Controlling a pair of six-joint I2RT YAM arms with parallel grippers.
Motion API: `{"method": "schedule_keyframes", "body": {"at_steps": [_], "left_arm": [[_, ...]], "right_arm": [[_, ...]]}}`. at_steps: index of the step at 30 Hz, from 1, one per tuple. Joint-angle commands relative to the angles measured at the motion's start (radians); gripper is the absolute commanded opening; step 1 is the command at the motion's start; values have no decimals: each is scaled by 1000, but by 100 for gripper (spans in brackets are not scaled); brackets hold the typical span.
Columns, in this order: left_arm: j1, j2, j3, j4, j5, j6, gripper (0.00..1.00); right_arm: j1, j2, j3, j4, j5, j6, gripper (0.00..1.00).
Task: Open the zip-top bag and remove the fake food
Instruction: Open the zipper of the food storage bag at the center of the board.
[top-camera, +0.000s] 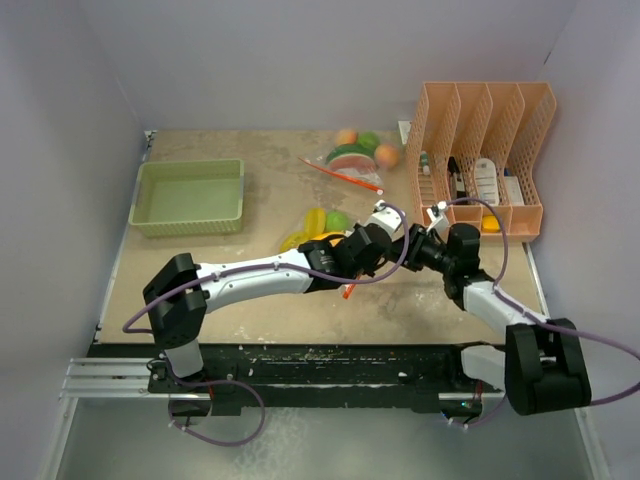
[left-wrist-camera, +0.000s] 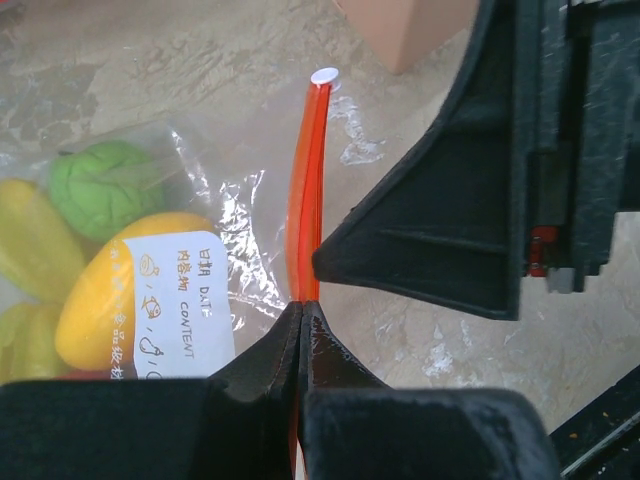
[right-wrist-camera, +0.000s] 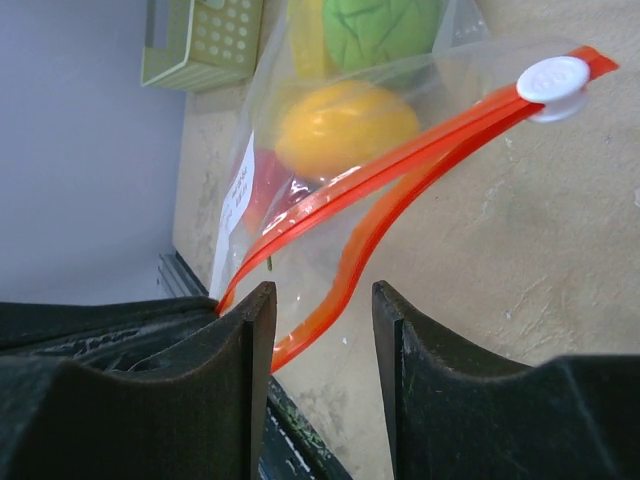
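Note:
The clear zip-top bag (top-camera: 318, 226) with an orange zip strip (left-wrist-camera: 305, 180) lies mid-table. Through it show fake food pieces: a yellow-orange one (left-wrist-camera: 110, 300), a green one (left-wrist-camera: 105, 185), and in the right wrist view an orange one (right-wrist-camera: 345, 125), a green one (right-wrist-camera: 385, 25) and a red one (right-wrist-camera: 265, 185). My left gripper (left-wrist-camera: 302, 305) is shut on the orange zip strip near one end. My right gripper (right-wrist-camera: 322, 295) is open, with one side of the parted strip (right-wrist-camera: 350, 260) between its fingers. The white slider (right-wrist-camera: 553, 77) sits at the far end.
A second bag of toy fruit (top-camera: 358, 155) lies at the back. A green tray (top-camera: 190, 196) stands at the back left. A peach desk organizer (top-camera: 485, 150) with bottles stands at the back right. The two grippers (top-camera: 385, 250) are close together.

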Motion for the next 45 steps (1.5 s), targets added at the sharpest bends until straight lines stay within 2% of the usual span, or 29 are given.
{"method": "schedule_keyframes", "body": {"at_steps": [1, 3, 5, 11, 15, 16, 17, 19, 22, 23, 25, 28, 29, 31, 38, 40, 45], "left_arm": [[1, -17, 46, 58, 32, -45, 0], [1, -18, 48, 62, 36, -49, 0], [1, -22, 51, 65, 41, -51, 0], [10, -42, 53, 78, 39, -34, 0], [16, -18, 43, 91, 85, -3, 0], [16, -10, 38, 97, 98, 3, 3], [14, -5, 29, 103, 109, 7, 14], [10, 11, 13, 115, 130, 20, 44], [-2, 27, -5, 121, 139, 34, 68], [-6, 31, -9, 122, 133, 37, 75], [-14, 43, -8, 122, 116, 44, 80], [-41, 71, 21, 96, 72, 74, 83], [-51, 90, 35, 76, 54, 84, 83], [-67, 116, 68, 31, 8, 96, 76], [-74, 89, 58, 26, -54, 83, 15], [-74, 85, 61, 25, -64, 84, 1], [-72, 75, 55, 24, -76, 86, 0]], "right_arm": [[29, 57, 23, 127, -23, 21, 46], [32, 103, 42, 117, -7, -1, 43], [33, 147, 56, 114, 3, -15, 37], [33, 211, 67, 88, 31, -20, 2], [33, 182, 66, 99, 68, -29, 0], [34, 174, 63, 99, 71, -28, 0], [32, 162, 63, 98, 76, -26, 0], [33, 141, 62, 92, 80, -24, 0], [33, 98, 63, 63, 91, -27, 0], [33, 83, 64, 51, 97, -28, 0], [33, 54, 71, 22, 104, -40, 0], [32, 29, 86, -34, 120, -65, 0], [33, 24, 93, -47, 124, -71, 0], [32, 17, 101, -63, 126, -75, 0], [33, 19, 111, -151, 151, -115, 0], [32, 15, 107, -156, 154, -117, 0], [33, 0, 104, -150, 194, -119, 0]]}}
